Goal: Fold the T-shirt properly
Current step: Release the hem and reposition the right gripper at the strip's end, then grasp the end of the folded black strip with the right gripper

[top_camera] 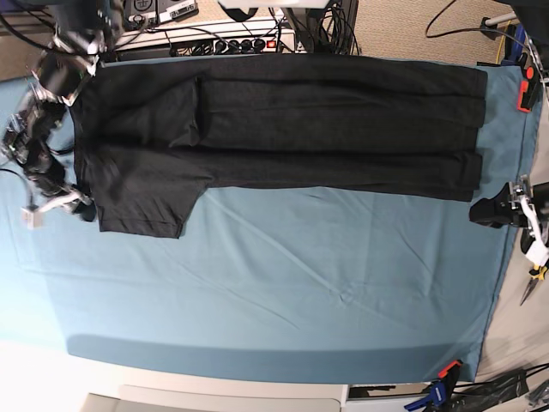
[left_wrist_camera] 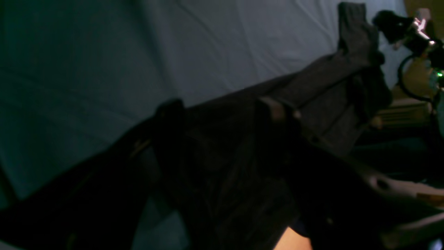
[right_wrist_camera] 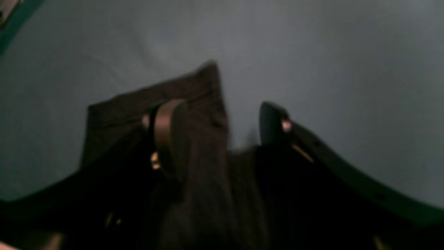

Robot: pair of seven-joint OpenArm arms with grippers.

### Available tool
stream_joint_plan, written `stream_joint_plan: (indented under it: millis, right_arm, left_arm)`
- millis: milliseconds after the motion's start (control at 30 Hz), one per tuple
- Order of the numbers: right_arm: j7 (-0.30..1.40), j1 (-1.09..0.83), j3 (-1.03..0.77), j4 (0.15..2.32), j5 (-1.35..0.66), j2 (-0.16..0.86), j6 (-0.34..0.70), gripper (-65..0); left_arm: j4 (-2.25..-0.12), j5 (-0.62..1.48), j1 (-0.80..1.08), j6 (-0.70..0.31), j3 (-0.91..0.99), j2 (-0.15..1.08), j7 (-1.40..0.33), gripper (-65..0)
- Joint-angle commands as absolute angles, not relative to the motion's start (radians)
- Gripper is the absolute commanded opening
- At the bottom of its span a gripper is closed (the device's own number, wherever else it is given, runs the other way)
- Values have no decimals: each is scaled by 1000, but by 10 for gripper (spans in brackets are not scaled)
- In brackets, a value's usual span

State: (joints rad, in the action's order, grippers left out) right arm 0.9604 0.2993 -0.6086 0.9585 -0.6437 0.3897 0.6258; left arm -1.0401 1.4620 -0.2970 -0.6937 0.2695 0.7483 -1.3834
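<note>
Nearest the base camera, an orange-and-blue spring clamp (top_camera: 446,371) is seen at the front edge of the table, where the teal cloth table cover (top_camera: 283,283) is spread flat and lightly creased. A broad bare band of that cover is left between the front edge and the garment.

Farther back, the two arms are placed at opposite ends of the table. The left gripper (top_camera: 482,210) is seen just off the hem end of the large black short-sleeved cloth T-shirt (top_camera: 326,129). Its fingers (left_wrist_camera: 274,107) are parted in the dim, blurred left wrist view, with dark cloth lying between and beyond them and nothing pinched. The right gripper (top_camera: 83,209) is set at the sleeve end, above the edge of the cloth. Its jaws are likewise spread wide in the right wrist view. A corner of the shirt lies below one finger (right_wrist_camera: 170,132), and the other finger is left free over the grey-looking cover. The grip is released.

The T-shirt is laid along the far side of the table, folded lengthwise into a long dark band, with one sleeve spread towards the front. No print is shown on the upturned side.

Beyond it, a white power strip (top_camera: 232,39) and tangled black cables (top_camera: 326,26) are seen behind the far edge.
</note>
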Motion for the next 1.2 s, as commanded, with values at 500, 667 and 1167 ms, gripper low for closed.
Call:
stream_joint_plan:
  millis: [500, 667, 1167]
  right_arm:
    - [977, 466, -472, 801, -673, 413, 657, -650]
    - [1012, 465, -470, 860, -719, 413, 698, -650]
    - [1343, 208, -435, 1453, -983, 413, 698, -650]
  left_arm:
    - [-1052, 1484, -318, -698, 278, 776, -1376, -317]
    - [-1052, 1484, -318, -698, 278, 776, -1376, -317]
    - [-1052, 1484, -318, -698, 278, 776, -1368, -317]
